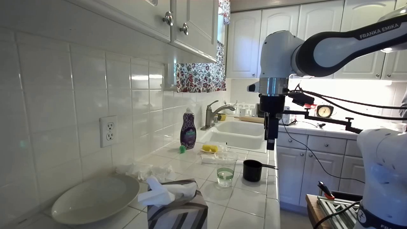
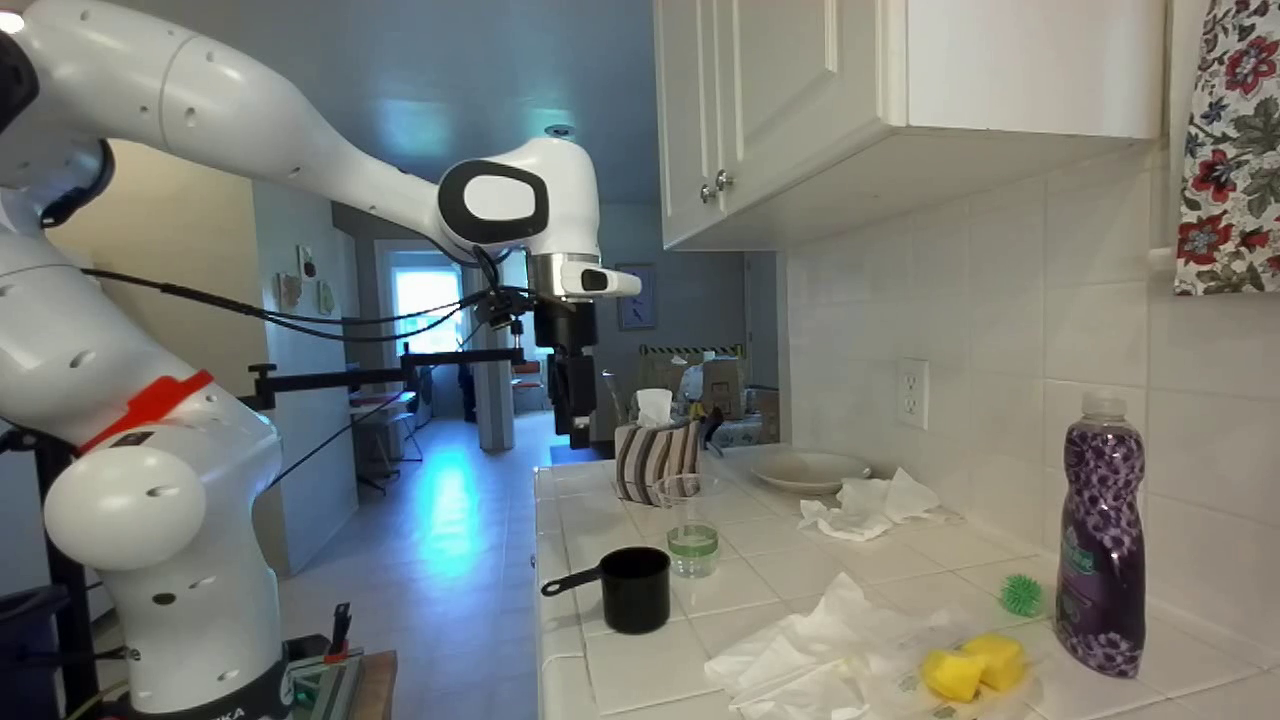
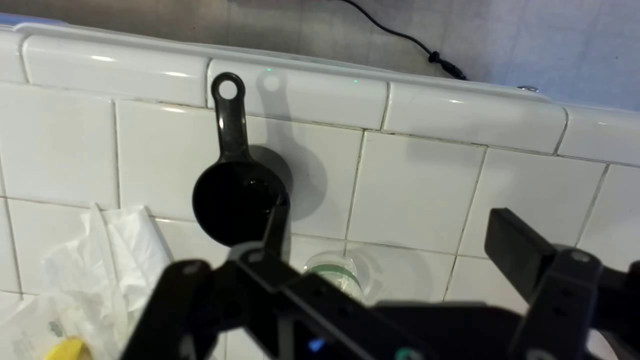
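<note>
My gripper hangs pointing down in the air above the counter's front edge; it also shows in an exterior view. In the wrist view its jaws are wide apart with nothing between them. A black measuring cup with a handle stands upright below, nearest the gripper, apart from it; it shows in both exterior views. Its handle points to the counter's front edge. A transparent cup with a green band stands beside it; in the wrist view a finger partly hides it.
A striped tissue box, a white oval plate and crumpled paper are on the tiled counter. A purple soap bottle, green spiky ball and yellow sponge pieces lie towards the sink. Cabinets hang above.
</note>
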Robot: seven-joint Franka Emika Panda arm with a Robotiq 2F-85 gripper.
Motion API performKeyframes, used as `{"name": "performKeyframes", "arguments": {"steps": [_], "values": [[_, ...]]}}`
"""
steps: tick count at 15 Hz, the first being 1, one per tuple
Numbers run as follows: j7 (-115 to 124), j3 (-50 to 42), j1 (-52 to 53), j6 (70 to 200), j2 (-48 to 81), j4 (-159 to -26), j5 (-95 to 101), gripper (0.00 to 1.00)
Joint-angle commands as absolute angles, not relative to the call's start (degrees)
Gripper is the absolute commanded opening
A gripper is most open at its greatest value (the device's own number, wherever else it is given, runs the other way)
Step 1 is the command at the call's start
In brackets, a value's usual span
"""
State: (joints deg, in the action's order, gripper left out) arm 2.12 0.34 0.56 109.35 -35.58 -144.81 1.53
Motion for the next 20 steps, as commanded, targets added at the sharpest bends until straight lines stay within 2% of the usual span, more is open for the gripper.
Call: {"name": "performKeyframes", "arguments": {"steps": [1, 14, 20], "values": [[2.01, 0.55, 0.33, 109.22, -35.56, -144.7, 1.4, 1.0], [2.01, 0.55, 0.33, 109.22, -35.56, -144.7, 1.4, 1.0], [-0.66, -1.6, 0.38, 118.76, -34.18, -144.95, 0.84, 1.0]]}}
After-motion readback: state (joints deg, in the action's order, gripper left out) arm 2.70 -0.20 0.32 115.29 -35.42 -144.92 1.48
